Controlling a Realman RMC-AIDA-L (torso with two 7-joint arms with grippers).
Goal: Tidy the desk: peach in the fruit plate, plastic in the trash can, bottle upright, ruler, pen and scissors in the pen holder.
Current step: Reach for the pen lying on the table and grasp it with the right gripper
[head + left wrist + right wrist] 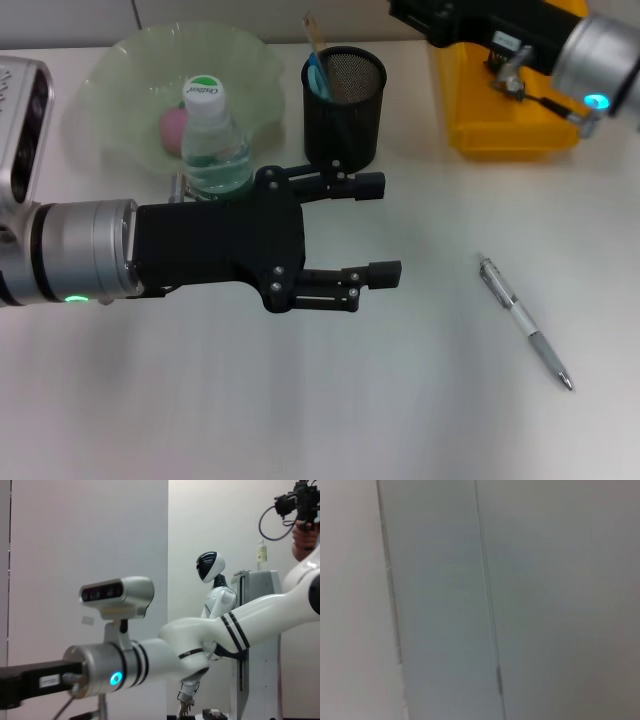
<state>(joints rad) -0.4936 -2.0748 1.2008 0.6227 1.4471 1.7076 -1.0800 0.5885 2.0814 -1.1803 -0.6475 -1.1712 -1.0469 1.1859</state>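
Hovering over the middle of the white table [300, 400], the left gripper [385, 228] has its two black fingers spread wide apart with nothing between them, pointing toward the right side. Just behind it stands the bottle [212, 140], upright already, clear plastic with a green-and-white cap and a bit of clear liquid inside, sitting near the table's far edge right in front of the fruit plate [120, 70]. That plate is a pale green wavy-rimmed glass bowl toward the far left corner, and the peach [173, 127] is in it, a small pink thing mostly hidden behind the bottle. Next to the plate is the pen holder [345, 110], a black mesh cup, with a wooden ruler [314, 36] and something blue sticking out of it; can't tell exactly what the blue thing is. The pen [524, 322] is still lying flat on the table, out toward the right edge and well apart from the holder, silver and white, angled diagonally with its tip toward the near right corner. The yellow trash can [510, 110] sits at the far right corner. The right arm is up over that can, and its gripper fingers aren't visible, so I can't tell if they're open or closed.
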